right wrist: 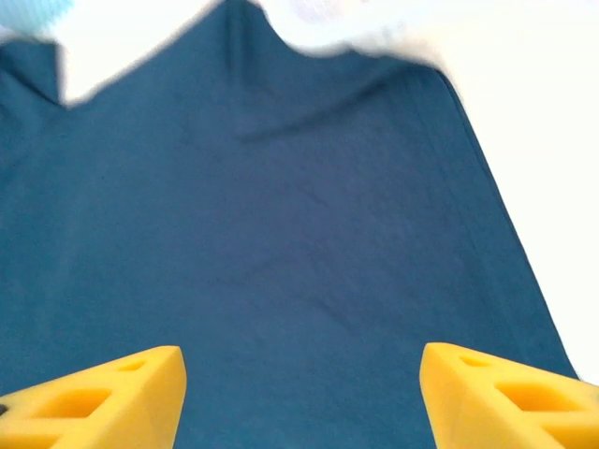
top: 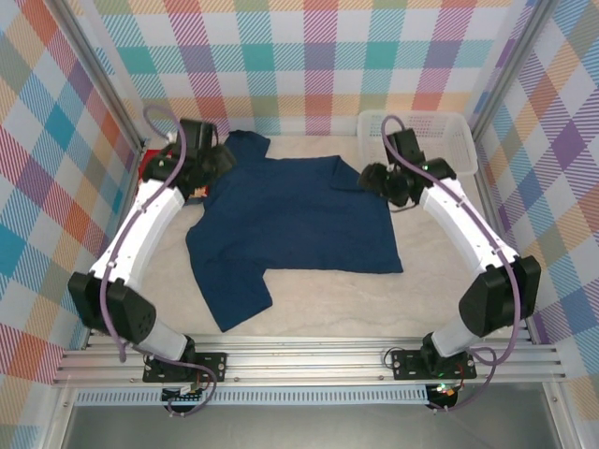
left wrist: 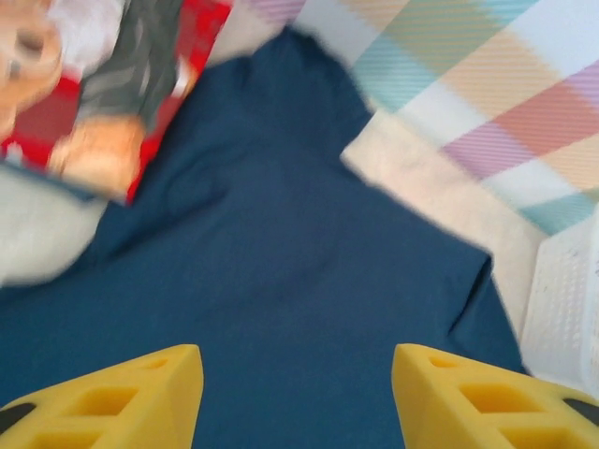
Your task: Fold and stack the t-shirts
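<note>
On the table the navy shirt [top: 290, 224] lies spread out, with the red picture book [left wrist: 103, 84] beside its far left corner. The fold probably wants both far corners pinched together and drawn evenly toward the near edge. Left gripper [left wrist: 298, 374] and right gripper [right wrist: 299, 374] hover over the cloth, jaws apart, holding nothing.

Cream table [top: 318, 301]: navy t-shirt [top: 290, 224] (spread flat), red picture book [left wrist: 198, 33], white basket [top: 462, 155]

The navy t-shirt [top: 290, 220] is matt, faintly creased cloth. The red picture book [left wrist: 192, 47] is printed. The basket [top: 445, 116] at two o'clock is white plastic mesh. The bench [top: 328, 299] looks rough and matt.
</note>
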Robot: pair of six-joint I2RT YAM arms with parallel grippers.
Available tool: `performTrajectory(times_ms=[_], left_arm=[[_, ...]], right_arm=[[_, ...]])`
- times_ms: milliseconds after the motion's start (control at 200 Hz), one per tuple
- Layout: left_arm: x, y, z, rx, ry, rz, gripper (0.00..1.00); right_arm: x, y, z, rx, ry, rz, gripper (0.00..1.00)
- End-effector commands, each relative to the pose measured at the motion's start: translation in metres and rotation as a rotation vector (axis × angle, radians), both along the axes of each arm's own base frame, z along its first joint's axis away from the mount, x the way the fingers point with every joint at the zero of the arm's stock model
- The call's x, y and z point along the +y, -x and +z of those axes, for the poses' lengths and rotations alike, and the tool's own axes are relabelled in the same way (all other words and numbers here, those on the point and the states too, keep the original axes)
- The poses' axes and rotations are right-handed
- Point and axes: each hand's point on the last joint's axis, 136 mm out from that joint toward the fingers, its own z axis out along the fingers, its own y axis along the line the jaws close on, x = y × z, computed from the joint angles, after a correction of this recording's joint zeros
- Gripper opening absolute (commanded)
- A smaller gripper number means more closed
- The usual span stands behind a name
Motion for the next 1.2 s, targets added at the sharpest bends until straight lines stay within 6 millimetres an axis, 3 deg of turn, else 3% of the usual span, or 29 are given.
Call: performTrajectory(times_ms=[0,110,200,390,475,595,700,980,1090,1195], left_arm=[[-0.015,0.041,-0.069,0.18,0.059,-0.013,0.52],[-0.02,0.07,-0.113,0.281,0.087,-0.013,0.5],[-0.028,0.074,-0.141,0.329,0.116,-0.015,0.49],[-0.047,0.065,-0.184,0.403,0.155,0.007,0.48],[-0.052,0.064,-0.199,0.412,0.185,0.031,0.47],[-0.046,0.064,-0.214,0.425,0.15,0.052,0.46],[-0.035,0.073,-0.233,0.491,0.093,0.071,0.45],[0.029,0.117,-0.253,0.597,0.006,0.215,0.44],[0.044,0.124,-0.254,0.591,0.029,0.232,0.43],[0.034,0.103,-0.235,0.508,0.065,0.152,0.48]], right_arm=[[0.002,0.021,-0.037,0.083,-0.028,-0.006,0.64],[0.001,0.034,-0.066,0.141,0.002,-0.016,0.6],[0.012,0.02,-0.075,0.122,0.024,-0.011,0.6],[0.037,-0.051,-0.086,0.064,0.054,-0.065,0.62],[0.043,-0.089,-0.093,0.004,0.063,-0.111,0.57],[0.052,-0.141,-0.09,-0.108,0.101,-0.117,0.46],[0.049,-0.175,-0.101,-0.104,0.148,-0.13,0.45],[-0.007,-0.215,-0.115,-0.074,0.234,-0.257,0.43],[0.012,-0.224,-0.108,-0.099,0.181,-0.176,0.43],[0.046,-0.216,-0.094,-0.124,0.165,-0.065,0.45]])
